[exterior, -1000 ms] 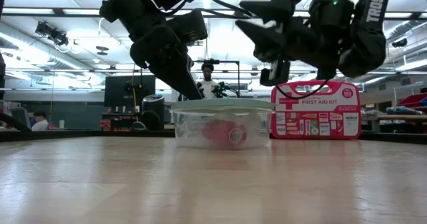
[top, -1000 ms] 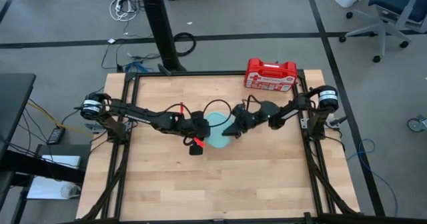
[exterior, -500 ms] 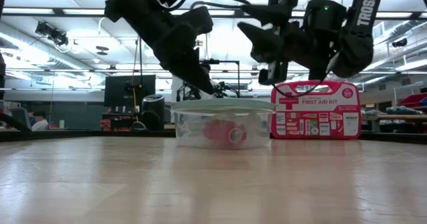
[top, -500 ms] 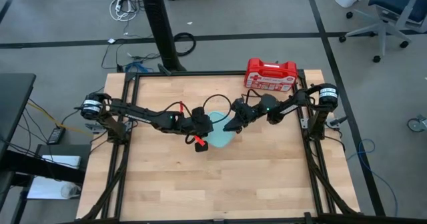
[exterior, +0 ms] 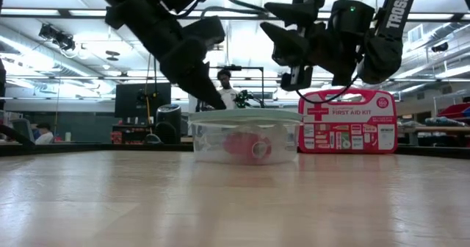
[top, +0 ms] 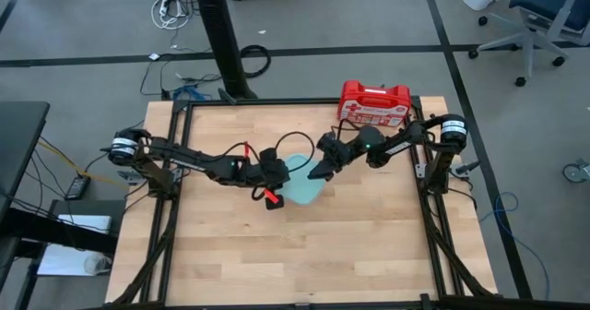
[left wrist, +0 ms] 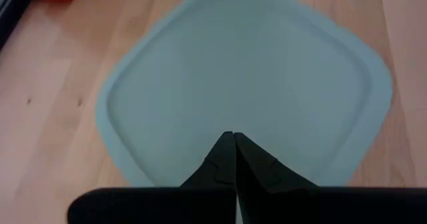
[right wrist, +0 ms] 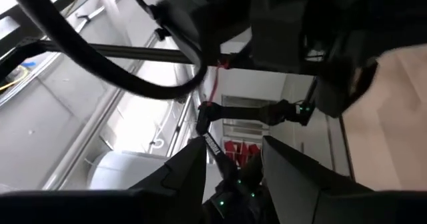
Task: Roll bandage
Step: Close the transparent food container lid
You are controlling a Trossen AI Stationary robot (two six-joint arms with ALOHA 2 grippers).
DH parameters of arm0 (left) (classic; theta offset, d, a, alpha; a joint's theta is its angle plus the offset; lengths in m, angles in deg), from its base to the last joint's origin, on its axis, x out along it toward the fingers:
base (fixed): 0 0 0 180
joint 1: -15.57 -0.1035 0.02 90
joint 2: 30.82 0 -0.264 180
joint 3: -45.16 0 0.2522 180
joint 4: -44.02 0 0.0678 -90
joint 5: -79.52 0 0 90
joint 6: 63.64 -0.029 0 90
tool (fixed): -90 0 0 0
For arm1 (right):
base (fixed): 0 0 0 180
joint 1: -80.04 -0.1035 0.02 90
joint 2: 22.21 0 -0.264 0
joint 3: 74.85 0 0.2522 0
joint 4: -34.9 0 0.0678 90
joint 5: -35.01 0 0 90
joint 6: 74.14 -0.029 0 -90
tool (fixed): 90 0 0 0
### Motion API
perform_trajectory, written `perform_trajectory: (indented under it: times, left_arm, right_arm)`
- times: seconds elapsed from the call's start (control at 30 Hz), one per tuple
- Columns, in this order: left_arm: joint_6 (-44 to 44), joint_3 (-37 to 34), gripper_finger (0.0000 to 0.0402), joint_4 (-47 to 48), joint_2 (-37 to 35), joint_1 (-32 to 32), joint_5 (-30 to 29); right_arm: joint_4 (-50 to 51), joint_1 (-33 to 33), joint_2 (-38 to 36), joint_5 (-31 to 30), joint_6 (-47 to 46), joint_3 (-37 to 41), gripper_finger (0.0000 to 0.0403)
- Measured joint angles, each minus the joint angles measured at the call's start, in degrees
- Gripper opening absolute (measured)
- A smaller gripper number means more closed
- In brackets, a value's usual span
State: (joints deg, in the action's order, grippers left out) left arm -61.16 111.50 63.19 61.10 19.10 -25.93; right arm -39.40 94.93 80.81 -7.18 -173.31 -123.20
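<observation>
wooden table fills your high view, first-aid case at upper right. your bandage sits rolled inside the lidded clear container at centre, blurred through its wall. left gripper fingers together over the lid; right gripper fingers apart, empty.

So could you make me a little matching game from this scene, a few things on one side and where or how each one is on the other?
Things:
1. bandage
2. first-aid kit
3. left gripper
4. right gripper

States:
A. fingers apart, raised off the table
B. fingers shut, over the pale green lid
C. rolled up inside the clear container
D. at the table's far edge

Pairs: 1-C, 2-D, 3-B, 4-A
</observation>
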Motion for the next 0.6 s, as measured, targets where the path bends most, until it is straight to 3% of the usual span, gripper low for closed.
perform_trajectory:
  times: [0.33,0.47,0.6]
  left_arm:
    - [0.81,-3.20,0.0000,-4.06,-0.44,0.00,0.01]
    - [0.81,-3.21,0.0000,-3.90,-0.44,0.00,-0.27]
    - [1.05,-3.21,0.0000,-3.95,-0.44,-0.04,-0.58]
  right_arm:
    - [5.65,0.27,0.02,-0.57,1.79,0.04,0.0148]
    - [-0.78,-0.47,0.02,-1.06,1.45,-0.64,0.0148]
    - [-0.61,-1.12,-0.17,-1.13,2.03,-2.68,0.0148]
